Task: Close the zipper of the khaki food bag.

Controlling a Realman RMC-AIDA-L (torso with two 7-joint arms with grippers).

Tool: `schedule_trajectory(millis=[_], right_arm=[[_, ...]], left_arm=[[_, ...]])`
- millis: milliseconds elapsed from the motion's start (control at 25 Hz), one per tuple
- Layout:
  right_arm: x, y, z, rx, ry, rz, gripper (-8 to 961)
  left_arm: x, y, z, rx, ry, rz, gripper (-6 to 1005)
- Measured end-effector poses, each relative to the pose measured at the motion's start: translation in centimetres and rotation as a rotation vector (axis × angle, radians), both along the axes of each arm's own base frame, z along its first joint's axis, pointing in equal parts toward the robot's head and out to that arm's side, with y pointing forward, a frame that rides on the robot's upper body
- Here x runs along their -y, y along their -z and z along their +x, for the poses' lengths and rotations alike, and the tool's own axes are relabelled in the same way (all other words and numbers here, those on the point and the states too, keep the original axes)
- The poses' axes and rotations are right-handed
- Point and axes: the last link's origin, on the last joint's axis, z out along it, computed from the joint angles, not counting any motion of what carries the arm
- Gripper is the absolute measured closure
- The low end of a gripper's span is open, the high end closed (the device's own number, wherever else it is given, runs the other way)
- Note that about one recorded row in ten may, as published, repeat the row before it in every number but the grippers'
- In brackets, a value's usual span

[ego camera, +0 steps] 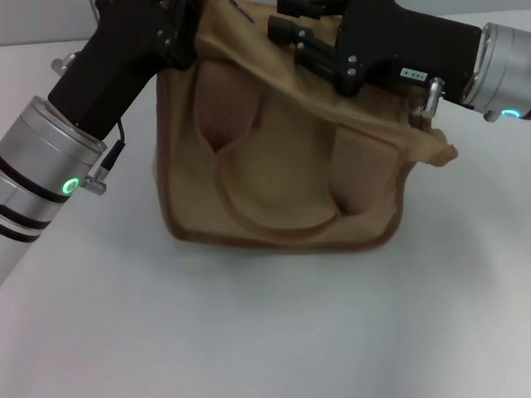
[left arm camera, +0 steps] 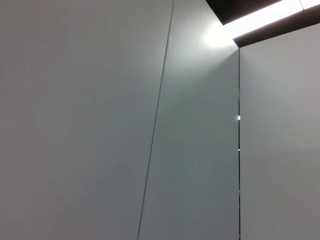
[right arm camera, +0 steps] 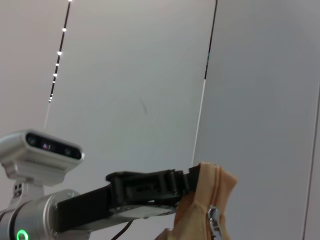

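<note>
The left gripper [ego camera: 186, 28] reaches in from the table's left edge and meets the top left corner of the bag [ego camera: 281, 153]. In the right wrist view its black jaws close on a fold of tan cloth at that corner, pinching it. The left wrist view shows only grey wall panels and a bright ceiling strip.

The bag stands upright on the white table [ego camera: 256, 344] near the far edge, about midway across, with a wide handle loop lying flat on its near face and darker trim along the bottom. The zipper [right arm camera: 216, 210] runs down the raised corner in the right wrist view, its silver pull [right arm camera: 214, 218] hanging just below the pinched fold.

The right gripper [ego camera: 293, 28] comes in from the right edge and lies over the bag's top rim, fingers pointing left. They are partly open; whether they grip anything cannot be told. A small white label on its black housing is too small to read.
</note>
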Motion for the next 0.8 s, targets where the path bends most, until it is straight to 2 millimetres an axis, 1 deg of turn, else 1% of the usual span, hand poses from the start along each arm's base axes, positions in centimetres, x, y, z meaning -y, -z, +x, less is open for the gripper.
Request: schedule_trajectory(millis=[240, 480, 640, 800], right_arm=[[0.1, 0.0, 0.1, -0.002, -0.013, 0.024, 679], [-0.5, -0.1, -0.9, 0.003, -0.035, 0.034, 679], [-0.6, 0.3, -1.4, 0.023, -0.057, 0.031, 680], [-0.8, 0.7, -1.4, 0.064, -0.068, 0.042, 680]], left_arm=[[0.0, 0.1, 0.0, -0.001, 0.0, -0.003, 990], [0.0, 0.2, 0.2, 0.001, 0.002, -0.005, 990], [0.0, 0.2, 0.2, 0.001, 0.002, -0.005, 990], [0.0, 0.2, 0.2, 0.001, 0.002, -0.005, 990]])
